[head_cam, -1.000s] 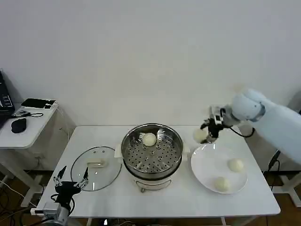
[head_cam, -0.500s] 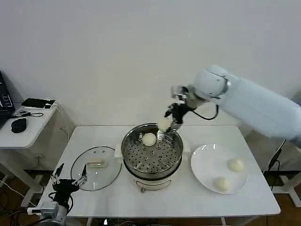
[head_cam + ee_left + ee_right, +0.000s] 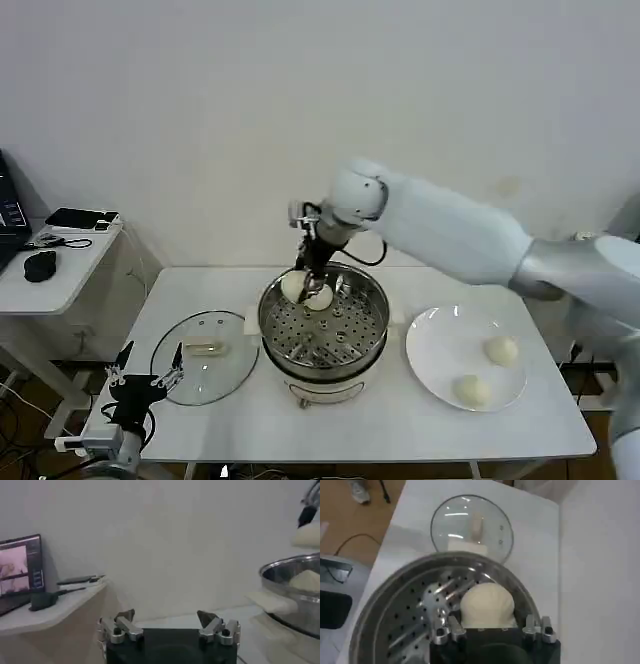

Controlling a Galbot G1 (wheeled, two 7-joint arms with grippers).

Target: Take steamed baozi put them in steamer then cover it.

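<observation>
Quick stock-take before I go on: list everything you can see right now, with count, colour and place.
steamed baozi: four, creamy white; one in the right gripper over the steamer, one on its tray, two on the plate
steamer: one, shiny steel, table centre
cover: one, clear glass, flat on the table left of the steamer
plate: one, white, right of the steamer
table: one, white
side desk: one, white, far left
right gripper: over the steamer's back-left
left gripper: open, at the table's front-left corner

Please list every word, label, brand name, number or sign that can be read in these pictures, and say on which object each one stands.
No text can be read anywhere.
Monitor on the side desk: it shows a pinkish picture, too blurred to tell any words.
Steamer, glass cover, white plate, baozi: no print or label is visible.
Right gripper, holding a baozi over the steamer: no marking is legible.
</observation>
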